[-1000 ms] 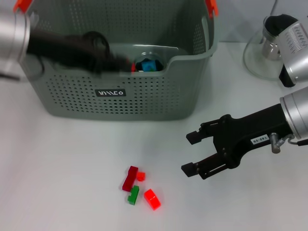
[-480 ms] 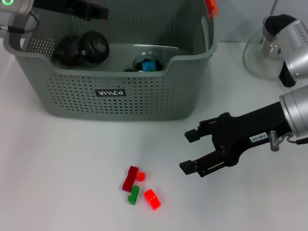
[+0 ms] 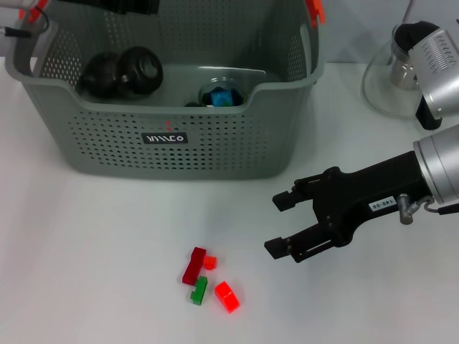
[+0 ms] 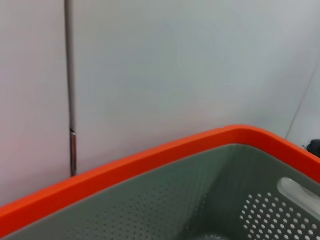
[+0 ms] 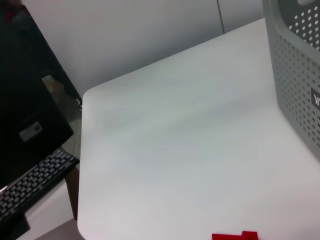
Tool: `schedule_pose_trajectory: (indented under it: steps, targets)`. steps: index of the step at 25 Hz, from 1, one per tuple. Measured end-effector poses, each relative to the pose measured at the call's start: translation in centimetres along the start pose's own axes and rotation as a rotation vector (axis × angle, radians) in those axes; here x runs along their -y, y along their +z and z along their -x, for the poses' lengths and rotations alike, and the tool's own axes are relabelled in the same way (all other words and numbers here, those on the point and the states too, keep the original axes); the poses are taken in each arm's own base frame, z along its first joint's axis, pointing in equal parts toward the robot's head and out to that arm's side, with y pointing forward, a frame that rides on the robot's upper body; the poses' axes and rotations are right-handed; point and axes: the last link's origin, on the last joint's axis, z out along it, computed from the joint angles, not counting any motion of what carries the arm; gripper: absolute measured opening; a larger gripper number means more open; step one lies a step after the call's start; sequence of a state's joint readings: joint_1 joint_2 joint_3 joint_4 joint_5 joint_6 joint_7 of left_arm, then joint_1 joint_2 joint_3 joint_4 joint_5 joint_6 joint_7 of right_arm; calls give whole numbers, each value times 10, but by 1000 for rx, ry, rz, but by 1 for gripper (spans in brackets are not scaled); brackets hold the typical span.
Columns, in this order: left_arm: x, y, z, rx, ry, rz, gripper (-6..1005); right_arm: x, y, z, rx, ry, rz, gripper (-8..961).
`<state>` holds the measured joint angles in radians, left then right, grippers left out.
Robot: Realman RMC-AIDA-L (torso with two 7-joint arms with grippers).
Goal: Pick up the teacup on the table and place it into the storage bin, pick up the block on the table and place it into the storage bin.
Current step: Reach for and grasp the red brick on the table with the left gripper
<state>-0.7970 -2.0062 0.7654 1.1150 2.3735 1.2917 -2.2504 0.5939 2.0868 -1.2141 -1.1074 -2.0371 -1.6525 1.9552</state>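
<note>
Teacup [image 3: 122, 72] is already in the storage bin [image 3: 172, 154]. The blocks [image 3: 204, 276] at 6 o'clock are still left, and the right gripper [image 3: 281, 226] hangs beside them, jaws apart and empty. Can't tell on the left gripper [image 3: 107, 6].

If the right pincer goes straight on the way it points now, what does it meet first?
Probably bare table. The open right pincer points toward the robot's left, its tips to the right of the blocks and short of the bin; its height is unclear.

The storage bin [image 3: 172, 107] sits at eleven o'clock, a dark teacup [image 3: 136, 70] inside. The right hand [image 3: 281, 226], fingers apart, hovers at four o'clock near the blocks [image 3: 204, 276] on the worktop [image 3: 86, 244].
</note>
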Motion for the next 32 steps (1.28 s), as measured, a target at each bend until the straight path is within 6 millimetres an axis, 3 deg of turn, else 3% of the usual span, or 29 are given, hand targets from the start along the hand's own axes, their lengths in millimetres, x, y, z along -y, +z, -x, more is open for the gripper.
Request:
schedule_pose_trajectory:
  steps: [4, 6, 13, 17, 24, 32]
  targets:
    - [-8, -14, -3, -9, 23, 49, 570, 1, 0, 0, 3, 0, -5, 911]
    - [-22, -24, 0, 9, 68, 137, 663, 1, 0, 0, 3, 0, -5, 911]
    - [-72, -55, 33, 102, 278, 431, 926, 2, -2, -1, 10, 6, -12, 911]
    - [-86, -66, 55, 113, 414, 502, 931, 2, -2, -2, 12, 12, -13, 911]
    - [-96, -56, 89, 222, 599, 567, 938, 5, -1, -6, 23, 49, -5, 911]
    - [-108, -11, 110, 465, 844, 513, 935, 11, 2, -8, 26, 77, -9, 911]
